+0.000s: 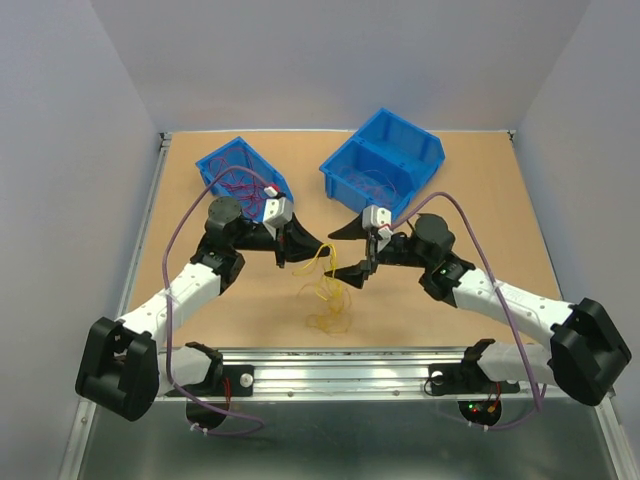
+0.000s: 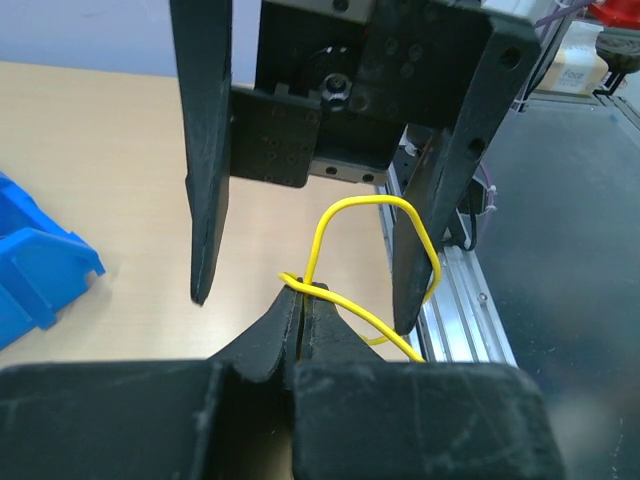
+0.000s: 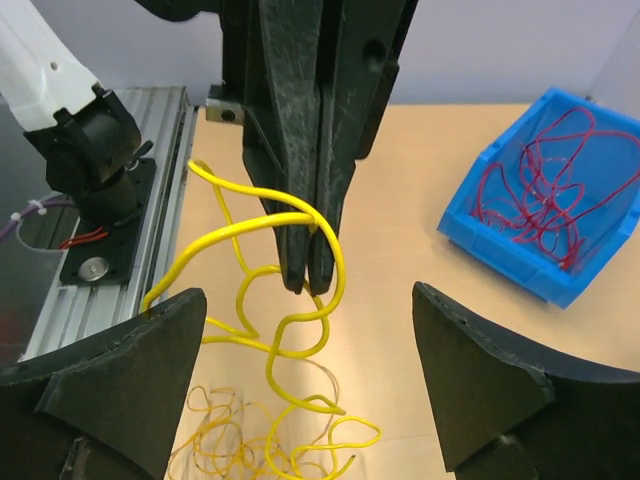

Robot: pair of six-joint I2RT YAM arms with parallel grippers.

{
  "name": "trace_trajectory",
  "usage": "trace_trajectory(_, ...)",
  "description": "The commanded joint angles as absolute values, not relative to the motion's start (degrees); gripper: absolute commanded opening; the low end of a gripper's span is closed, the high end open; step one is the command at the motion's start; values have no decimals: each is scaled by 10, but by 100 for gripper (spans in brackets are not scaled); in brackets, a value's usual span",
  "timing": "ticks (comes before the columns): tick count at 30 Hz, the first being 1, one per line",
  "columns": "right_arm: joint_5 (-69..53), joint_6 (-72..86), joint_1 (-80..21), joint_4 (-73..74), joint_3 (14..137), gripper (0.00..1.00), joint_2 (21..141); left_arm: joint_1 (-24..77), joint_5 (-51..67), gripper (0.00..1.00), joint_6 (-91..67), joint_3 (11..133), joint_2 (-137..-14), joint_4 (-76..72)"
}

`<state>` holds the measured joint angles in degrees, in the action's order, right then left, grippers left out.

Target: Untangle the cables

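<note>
The left fingers (image 2: 272, 342) pinch a yellow cable (image 2: 365, 199); the right fingers (image 3: 480, 375) gape apart. One blue bin (image 3: 510, 258) holds red cables (image 3: 545, 185); the other bin (image 1: 428, 160) has unclear contents.

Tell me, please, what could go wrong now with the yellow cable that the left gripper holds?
1. The left gripper pinches one yellow cable whose loops run down into the tangle below; pulling may tighten knots or drag the whole pile.
2. The open right gripper straddles the left one closely; closing could strike it or catch several strands.
</note>
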<state>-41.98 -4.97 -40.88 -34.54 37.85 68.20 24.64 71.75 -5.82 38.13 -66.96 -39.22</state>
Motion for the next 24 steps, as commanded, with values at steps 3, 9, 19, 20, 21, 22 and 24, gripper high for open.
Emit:
trace_trajectory(3, -433, -40, -406, -316, 443, 87, 729, 247, 732, 0, -51, 400, -643, -423)
trace_trajectory(9, -447, -23, -406, -341, 456, 54, 749, 252, 736, 0, -44, 396, -642, -423)
trace_trajectory(19, -225, 25, -406, -322, 434, 1, 691, 251, 582, 61, 68, 410, -628, -313)
trace_trajectory(20, -164, 26, -406, -310, 435, 1, 686, 251, 565, 66, 94, 421, -633, -299)
trace_trajectory(21, -137, 33, -406, -307, 438, 1, 681, 251, 549, 69, 100, 427, -639, -285)
trace_trajectory(22, -111, 35, -406, -303, 441, 0, 675, 251, 522, 71, 107, 434, -652, -264)
trace_trajectory(24, -45, 40, -405, -297, 452, 1, 671, 248, 489, 73, 113, 453, -665, -249)
